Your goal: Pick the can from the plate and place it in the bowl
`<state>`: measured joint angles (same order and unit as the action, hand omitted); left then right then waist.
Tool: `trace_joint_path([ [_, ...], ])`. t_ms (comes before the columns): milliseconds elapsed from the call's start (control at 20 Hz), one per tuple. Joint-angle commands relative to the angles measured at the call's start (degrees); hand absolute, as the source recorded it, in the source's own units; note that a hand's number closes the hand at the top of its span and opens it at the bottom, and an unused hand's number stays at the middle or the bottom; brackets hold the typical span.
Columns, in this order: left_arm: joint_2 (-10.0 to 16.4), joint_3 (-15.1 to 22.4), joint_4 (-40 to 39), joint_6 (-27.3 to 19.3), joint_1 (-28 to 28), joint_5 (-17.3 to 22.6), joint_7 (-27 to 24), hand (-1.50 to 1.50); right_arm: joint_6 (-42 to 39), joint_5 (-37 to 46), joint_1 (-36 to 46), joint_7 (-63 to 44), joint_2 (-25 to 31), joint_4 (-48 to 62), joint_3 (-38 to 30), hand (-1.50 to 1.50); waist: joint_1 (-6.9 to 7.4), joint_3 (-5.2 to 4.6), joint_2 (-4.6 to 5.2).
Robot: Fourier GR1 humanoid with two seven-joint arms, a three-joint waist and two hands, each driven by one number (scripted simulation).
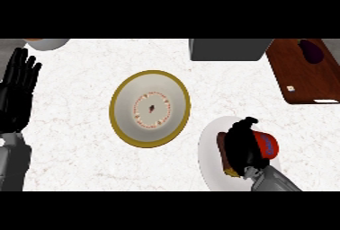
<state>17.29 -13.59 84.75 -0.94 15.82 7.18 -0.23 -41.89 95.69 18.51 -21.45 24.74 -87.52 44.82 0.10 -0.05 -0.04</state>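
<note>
From here the right hand (pixel 240 143) is curled round the red can (pixel 267 144) above the white plate (pixel 211 157) beneath it, and I'd say it should lift straight up, clear the plate's rim, then carry leftward to the gold-rimmed bowl (pixel 115 110).

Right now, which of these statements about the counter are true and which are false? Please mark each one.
1. The right hand is curled round the red can. True.
2. The red can lies in the bowl. False: it is at the white plate, in the right hand, to the right of the bowl.
3. The left hand is open, fingers up, at the view's left edge. True.
4. The wooden board lies left of the bowl. False: it is at the upper right.
</note>
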Motion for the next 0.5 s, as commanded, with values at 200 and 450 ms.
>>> trace_joint_path([
  [200, 0.09, -0.38, 1.20, 0.40, -0.19, 0.12, 0.97, 0.00, 8.07, 3.61, 1.85, 7.22, 0.20, 6.05, -1.35, 1.50, 0.16, 0.06, 0.06],
  [450, -0.77, -0.22, -0.61, -0.18, 0.60, -0.46, -0.78, 0.00, 13.54, -2.40, 1.78, 13.07, 3.06, 2.21, -8.13, 1.50, 0.04, 0.09, 0.23],
])
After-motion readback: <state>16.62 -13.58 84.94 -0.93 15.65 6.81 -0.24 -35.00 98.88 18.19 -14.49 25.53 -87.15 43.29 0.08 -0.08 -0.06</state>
